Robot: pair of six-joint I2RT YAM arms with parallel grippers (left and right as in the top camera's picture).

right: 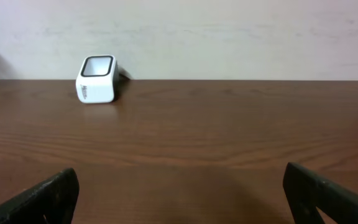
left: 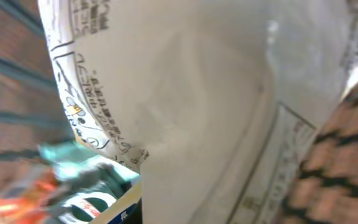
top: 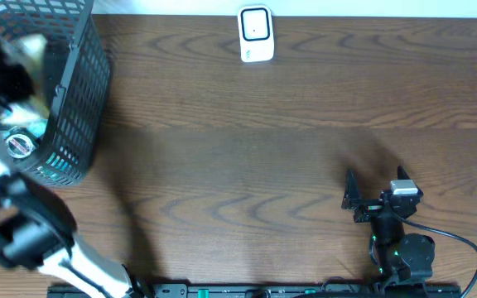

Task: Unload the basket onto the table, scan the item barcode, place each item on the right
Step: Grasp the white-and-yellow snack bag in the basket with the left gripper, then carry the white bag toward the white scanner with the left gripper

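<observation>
Where the wooden table [top: 247, 149] fills the overhead view, we see the black mesh basket [top: 77, 99] standing at its far left corner. The left arm [top: 48, 240] reaches from the near edge up and into it. The left gripper [top: 2, 70] is a dark blur inside the basket, among the goods there. Its jaws are pressed together, yet neither view shows its fingers, so we cannot tell what, if anything, they pinch. Its wrist camera is filled by a white packet [left: 185, 93] with black print along its edges, very close to the lens. Teal and orange wrappers [left: 61, 186] lie blurred beneath the packet, and mesh shows at the right edge. The right gripper [right: 180, 180] is well above the table near the front right, well apart from the basket, its fingers [right: 42, 199] spread wide with nothing between them. The small white scanner [top: 255, 35] stands at the table's far edge, near the middle, its dark window tilted upward.
</observation>
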